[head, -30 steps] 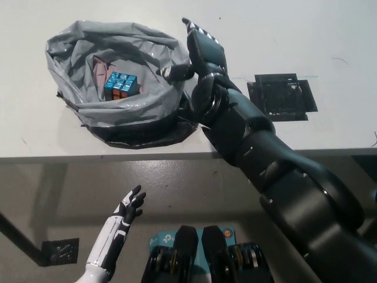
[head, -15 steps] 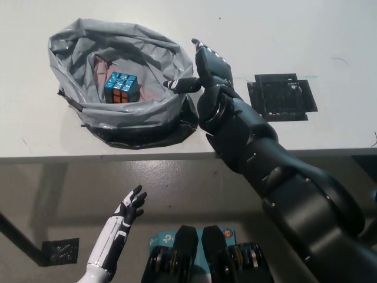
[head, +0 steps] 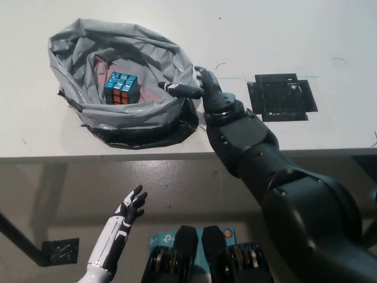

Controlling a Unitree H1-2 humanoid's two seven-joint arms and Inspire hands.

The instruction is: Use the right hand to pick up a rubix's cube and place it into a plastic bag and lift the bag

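A grey plastic bag (head: 121,112) lies open on the white table (head: 294,35) at the upper left. Inside it rests the rubix's cube (head: 121,88), blue on top with orange squares on its side. My black right hand (head: 197,88) is at the bag's right rim, with its thumb laid over the rim's edge and its other fingers tucked beside the bag. Whether the fingers pinch the plastic is hard to tell. My white left hand (head: 128,210) hangs below the table's front edge, open and holding nothing.
A black square marker (head: 281,97) lies on the table to the right of my right hand. The table's front edge (head: 88,158) runs across the middle of the view. A second black marker (head: 60,252) lies on the floor at the lower left.
My right hand has dropped from a raised, spread pose beside the bag and curled down onto the bag's right rim. The cube, the bag and my left hand have stayed still.
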